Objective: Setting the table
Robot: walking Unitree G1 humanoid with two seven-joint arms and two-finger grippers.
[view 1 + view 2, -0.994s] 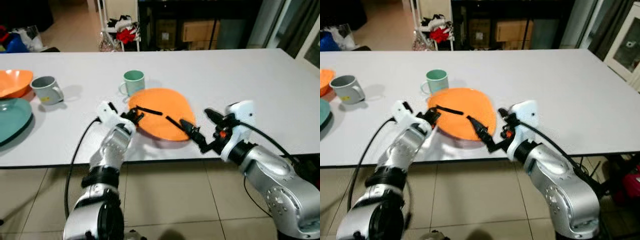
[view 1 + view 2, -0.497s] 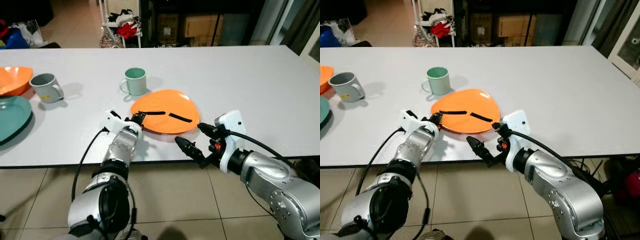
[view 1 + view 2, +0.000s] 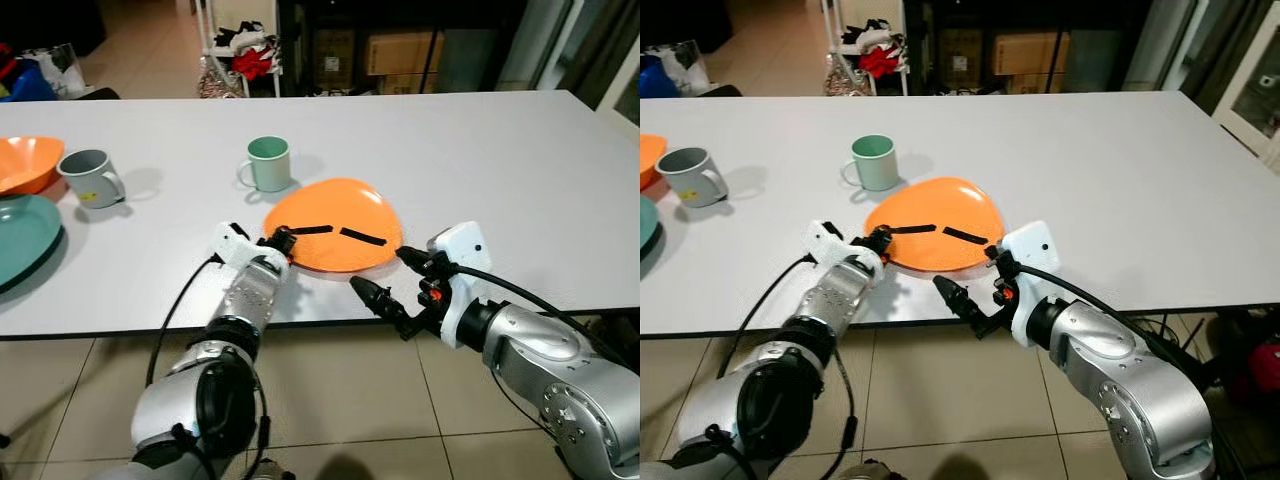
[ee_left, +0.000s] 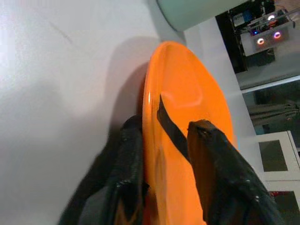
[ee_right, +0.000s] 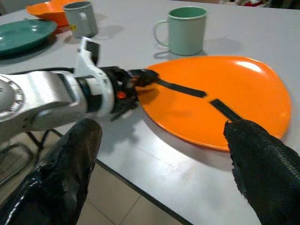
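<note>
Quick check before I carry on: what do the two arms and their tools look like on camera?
Both arms are glossy silver with black joint bands. Each wrist has a white housing and a loose black cable. The left tool and right tool each have two long black fingers; the right wrist shows a small orange-red spot.

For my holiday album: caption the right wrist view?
Left gripper pinches the orange plate near a green mug.

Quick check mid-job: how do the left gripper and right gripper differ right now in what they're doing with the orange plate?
The left gripper is shut on the orange plate, one finger above and one below its rim; the right gripper is open and holds nothing. The left gripper is over the white table at the plate's near-left edge; the right gripper is apart from the plate, above the table's front edge. Both point toward the plate.
</note>
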